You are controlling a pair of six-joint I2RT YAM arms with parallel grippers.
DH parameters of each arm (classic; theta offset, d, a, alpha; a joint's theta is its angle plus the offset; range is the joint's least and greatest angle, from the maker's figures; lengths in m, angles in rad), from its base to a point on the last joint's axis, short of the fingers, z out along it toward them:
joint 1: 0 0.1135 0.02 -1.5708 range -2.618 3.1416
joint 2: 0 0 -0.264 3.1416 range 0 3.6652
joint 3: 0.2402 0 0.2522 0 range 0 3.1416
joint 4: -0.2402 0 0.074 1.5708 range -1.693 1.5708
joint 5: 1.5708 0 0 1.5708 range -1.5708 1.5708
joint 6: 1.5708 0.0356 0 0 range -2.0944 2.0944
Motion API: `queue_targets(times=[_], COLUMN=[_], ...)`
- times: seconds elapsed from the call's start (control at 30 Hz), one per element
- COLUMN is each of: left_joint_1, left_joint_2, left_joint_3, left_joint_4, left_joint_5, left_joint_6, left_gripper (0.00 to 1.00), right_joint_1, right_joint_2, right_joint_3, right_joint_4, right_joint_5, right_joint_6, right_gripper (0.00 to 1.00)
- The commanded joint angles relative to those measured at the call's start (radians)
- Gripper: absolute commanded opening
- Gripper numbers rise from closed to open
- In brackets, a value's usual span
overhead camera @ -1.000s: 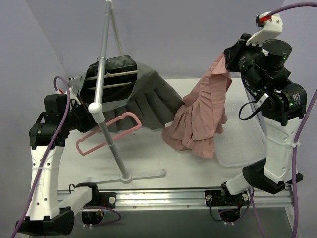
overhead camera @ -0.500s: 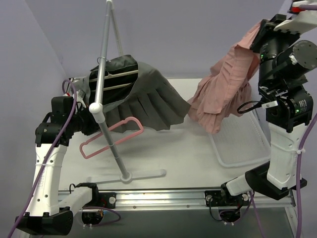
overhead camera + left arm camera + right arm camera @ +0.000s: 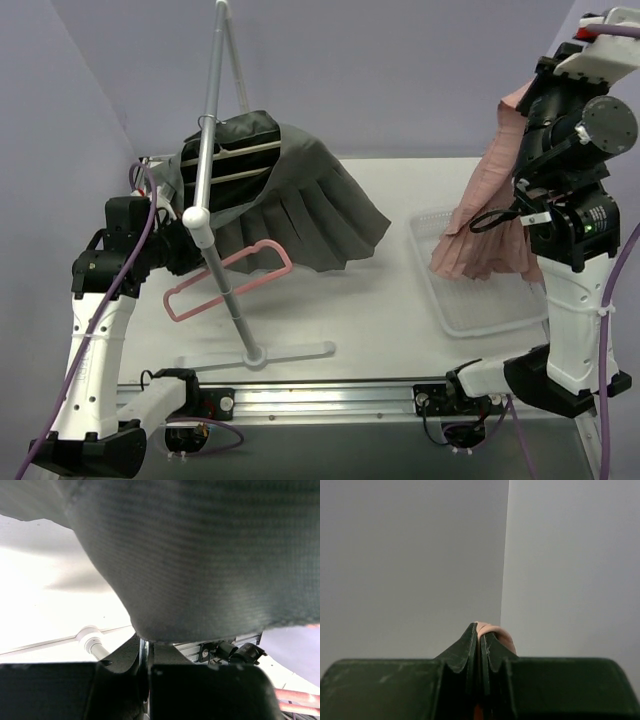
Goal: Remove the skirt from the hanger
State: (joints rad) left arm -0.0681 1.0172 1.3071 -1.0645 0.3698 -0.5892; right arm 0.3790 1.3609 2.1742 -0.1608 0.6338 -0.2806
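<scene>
Pink skirt [image 3: 487,225] pinched in closed right gripper [image 3: 480,634], hanging below it over tray [image 3: 430,282], left gripper [image 3: 144,655] clamped on pink hanger [image 3: 236,279]

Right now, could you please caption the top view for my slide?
Right gripper holds the pink skirt over the tray; left gripper holds the bare hanger.

Background only: plain pale lavender-grey walls [image 3: 400,80] meet in a vertical corner seam [image 3: 505,550] at the far side, a white tabletop [image 3: 380,320] fills the floor of the scene under bright even light with soft shadows, and an aluminium rail [image 3: 330,400] runs along its near edge.
</scene>
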Motion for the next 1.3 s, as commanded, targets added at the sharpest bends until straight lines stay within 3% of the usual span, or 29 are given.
queue_targets(times=[0.0,0.23,0.37,0.53,0.7,1.0,1.27], left_joint_1=[-0.01,-0.021,-0.025,-0.029,-0.033,-0.039,-0.039], left_joint_2=[-0.012,-0.023,-0.026,-0.026,-0.025,-0.017,-0.028], left_joint_3=[-0.002,-0.017,-0.025,-0.026,-0.025,-0.011,-0.022], left_joint_4=[0.043,0.047,0.044,0.049,0.049,0.032,0.032], left_joint_5=[0.027,0.038,0.04,0.043,0.044,0.04,0.038], left_joint_6=[0.005,-0.004,0.0,-0.001,-0.003,0.002,-0.004], left_gripper=[0.02,0.02,0.02,0.02,0.02,0.02,0.02], right_joint_1=[-0.006,-0.015,-0.035,-0.064,-0.104,-0.224,-0.239], right_joint_2=[-0.094,-0.232,-0.259,-0.267,-0.281,-0.293,-0.267], right_joint_3=[-0.178,-0.471,-0.551,-0.551,-0.545,-0.677,-0.789], right_joint_4=[0.081,0.046,0.018,-0.029,0.0,-0.019,-0.028], right_joint_5=[0.05,0.061,0.075,0.19,0.268,0.162,0.127], right_joint_6=[0.035,0.138,0.19,0.212,0.092,0.092,0.153], right_gripper=[0.0,0.0,0.0,0.0,0.0,0.0,0.0])
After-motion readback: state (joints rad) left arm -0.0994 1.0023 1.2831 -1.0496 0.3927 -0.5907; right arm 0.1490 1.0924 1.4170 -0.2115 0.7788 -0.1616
